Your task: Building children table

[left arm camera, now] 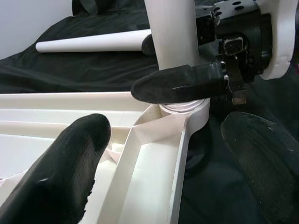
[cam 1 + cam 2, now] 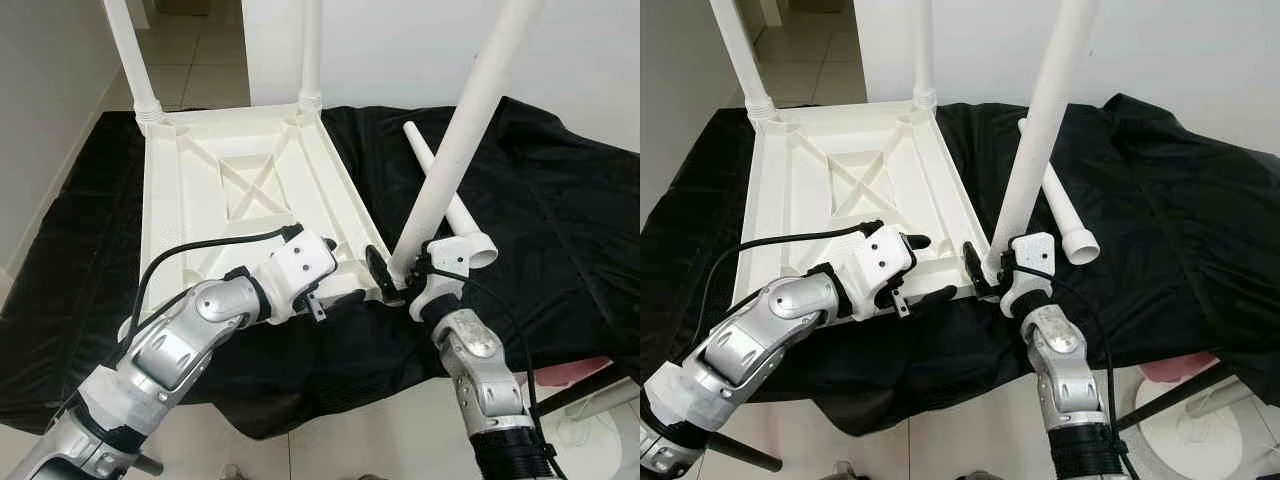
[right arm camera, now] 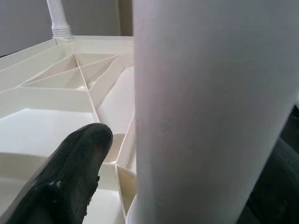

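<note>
A white plastic table top (image 2: 200, 190) lies upside down on a black cloth, with two legs (image 2: 130, 55) standing in its far corners. My right gripper (image 2: 400, 272) is open around a third white leg (image 2: 470, 110), whose lower end sits at the near right corner socket (image 1: 184, 109); the leg leans to the right. My left gripper (image 2: 930, 268) is open and straddles the table top's near rim beside that corner, one finger (image 1: 70, 168) over the ribbed underside, the other outside the rim. A fourth leg (image 2: 1065, 215) lies loose on the cloth behind.
The black cloth (image 2: 560, 220) covers the whole work surface and hangs over its near edge. Pale floor tiles run past the far left corner and a white wall stands behind. A pink object (image 2: 580, 372) and a white base (image 2: 600, 420) sit low on the right.
</note>
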